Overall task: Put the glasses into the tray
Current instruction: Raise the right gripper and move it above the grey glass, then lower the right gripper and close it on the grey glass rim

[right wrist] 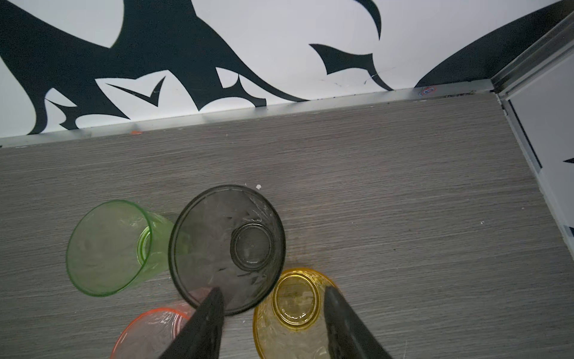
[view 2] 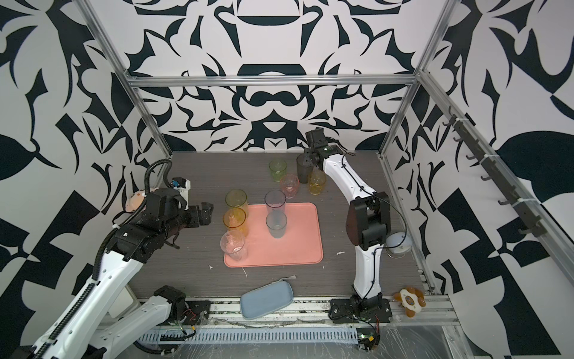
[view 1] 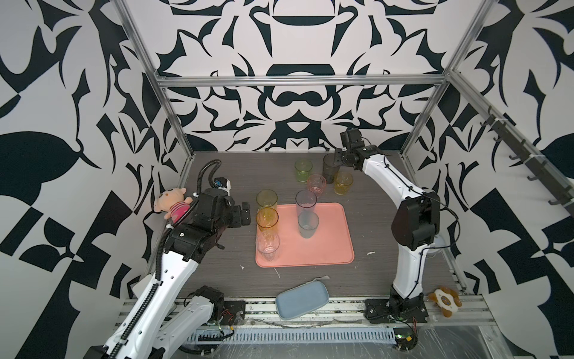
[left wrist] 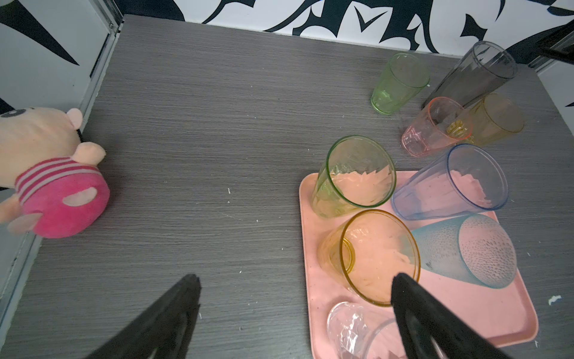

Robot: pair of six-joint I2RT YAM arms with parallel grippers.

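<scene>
The salmon-pink tray (view 1: 329, 248) holds several upright glasses: yellow-green (view 1: 266, 199), amber (view 1: 267, 219), clear (view 1: 267, 245), blue (view 1: 306, 202) and teal (view 1: 308, 224). Behind it on the table stand a green glass (view 1: 303, 170), a smoke-grey one (view 1: 331, 169), a pink one (view 1: 316, 185) and a yellow one (view 1: 343, 183). My right gripper (right wrist: 271, 293) hovers open over this back group, with the yellow glass (right wrist: 295, 298) seen between its fingers and one finger across the grey glass's (right wrist: 226, 245) rim. My left gripper (view 1: 243, 214) stands wide open and empty, left of the tray beside the amber glass (left wrist: 372, 255).
A pink plush toy (view 1: 172, 203) lies at the left wall. A blue-grey dish (view 1: 301, 300) overhangs the table's front edge. A small toy (view 1: 444, 301) sits at the front right. The back wall is close behind the grey glass.
</scene>
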